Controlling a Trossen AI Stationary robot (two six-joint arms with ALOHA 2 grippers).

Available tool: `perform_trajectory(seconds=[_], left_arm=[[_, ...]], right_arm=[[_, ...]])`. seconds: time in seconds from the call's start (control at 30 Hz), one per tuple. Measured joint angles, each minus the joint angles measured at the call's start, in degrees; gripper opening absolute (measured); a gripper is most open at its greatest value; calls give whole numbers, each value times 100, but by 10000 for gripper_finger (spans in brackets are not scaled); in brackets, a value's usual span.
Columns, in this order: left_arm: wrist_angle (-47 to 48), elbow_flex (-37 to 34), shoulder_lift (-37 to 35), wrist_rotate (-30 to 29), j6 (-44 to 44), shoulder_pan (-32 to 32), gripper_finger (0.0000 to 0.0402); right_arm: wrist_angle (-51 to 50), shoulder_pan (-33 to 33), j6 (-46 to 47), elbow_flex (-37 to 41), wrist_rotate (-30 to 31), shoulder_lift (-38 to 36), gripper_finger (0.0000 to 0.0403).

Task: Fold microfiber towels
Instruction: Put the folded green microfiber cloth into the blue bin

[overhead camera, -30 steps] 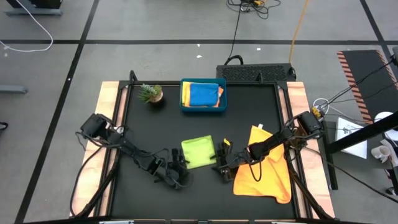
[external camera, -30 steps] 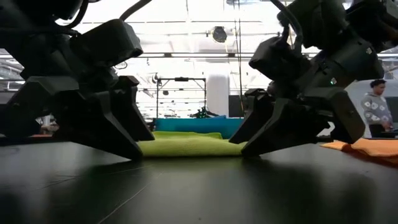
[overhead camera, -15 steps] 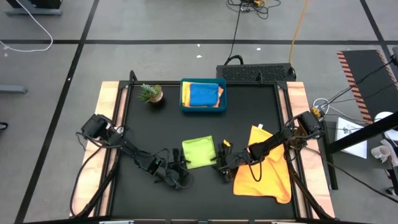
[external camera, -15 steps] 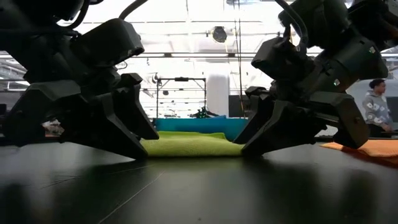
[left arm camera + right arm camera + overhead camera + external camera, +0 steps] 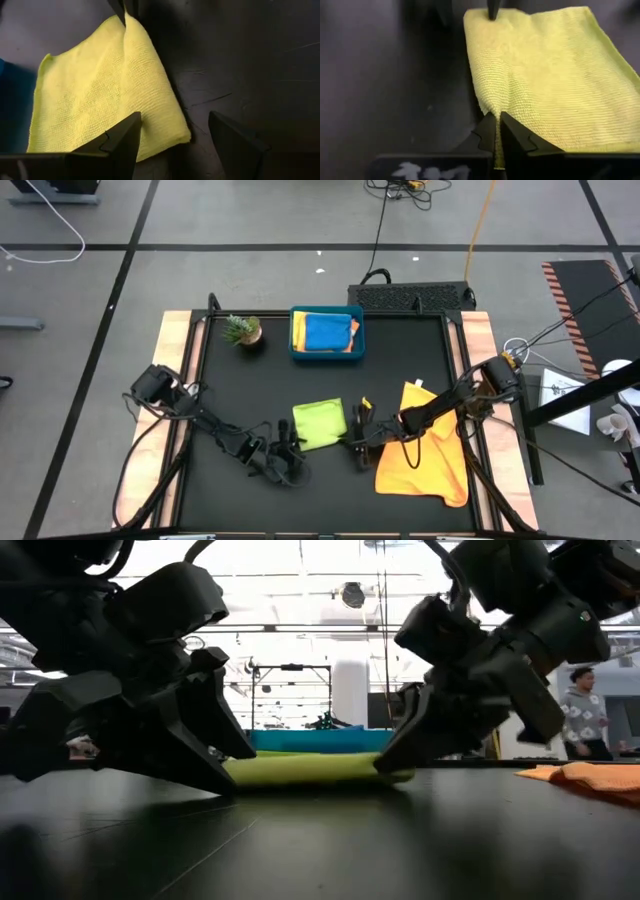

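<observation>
A lime green towel [image 5: 320, 425] lies folded flat in the middle of the black table. My right gripper [image 5: 356, 443] is shut on its near right corner, as the right wrist view [image 5: 496, 136] shows. My left gripper [image 5: 293, 455] stands open at the towel's near left corner [image 5: 181, 136], which lies between its two fingers [image 5: 122, 142]. An orange towel [image 5: 425, 452] lies spread out on the table under the right arm. Blue, yellow and orange towels sit in the teal tray [image 5: 296, 352] at the back. My right gripper pinches the lime towel's near right corner [image 5: 495, 114] between its two fingers. It comes slanting down from the table's right. The cloth rises in a small ridge at the fingertips, while the rest of the towel [image 5: 555, 75] lies flat. One layer or several, I cannot tell. My left gripper's fingers stand on either side of the near left corner; whether they touch the cloth, I cannot tell.
A small potted plant [image 5: 243, 330] stands at the back left, beside the teal tray. The orange towel's edge [image 5: 585, 778] lies close to the right gripper. Bare black tabletop [image 5: 250, 395] lies to the left of the lime towel. A person [image 5: 585, 720] stands in the room beyond the table.
My right gripper has shut on the lime towel's near right corner, rolling a little as it closed. That end of the towel now sits slightly raised in the low view. My left gripper has stayed open at the near left corner.
</observation>
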State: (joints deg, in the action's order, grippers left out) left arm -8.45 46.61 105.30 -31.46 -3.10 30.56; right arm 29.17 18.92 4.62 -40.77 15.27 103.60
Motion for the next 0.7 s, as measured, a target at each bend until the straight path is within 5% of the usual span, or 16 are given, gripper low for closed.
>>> perform_trajectory(seconds=[0.47, 0.7], left_arm=[[142, 0, -5, -806, 268, 67, 233], [142, 0, -13, -811, 532, 73, 141]], right_arm=[[232, -269, 646, 0, -999, -301, 2], [225, -355, 833, 0, -1259, -301, 1]])
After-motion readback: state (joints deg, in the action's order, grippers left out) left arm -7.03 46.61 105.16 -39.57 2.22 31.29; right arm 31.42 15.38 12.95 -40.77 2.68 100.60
